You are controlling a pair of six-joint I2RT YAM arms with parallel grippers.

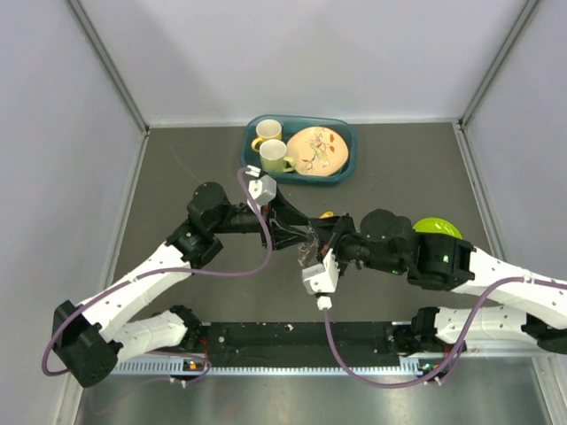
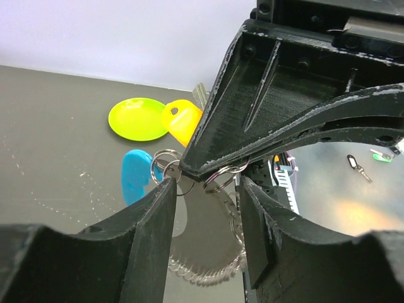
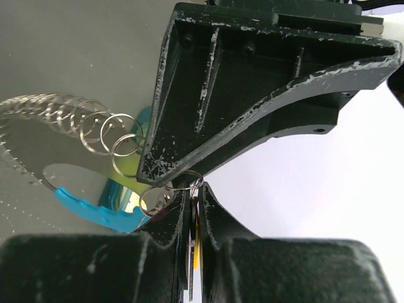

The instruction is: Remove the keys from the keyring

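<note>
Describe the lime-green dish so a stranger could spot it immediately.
On the dark table, look right of centre, just beyond the right arm. The lime-green dish lies there partly hidden, small, round and plain, unlike the teal tray at the far edge holding mugs and a plate.

From where I stand, the left gripper (image 1: 304, 232) and right gripper (image 1: 326, 235) hang over a dark grey-brown table (image 1: 177, 168), matt, faintly scuffed and evenly lit. Beyond them, past the table's far edge, rises a plain pale back wall (image 1: 310, 53). Matching side walls (image 1: 44, 133) stand well off to either side of them, joined to it by slim metal frame strips (image 1: 111, 66).
</note>
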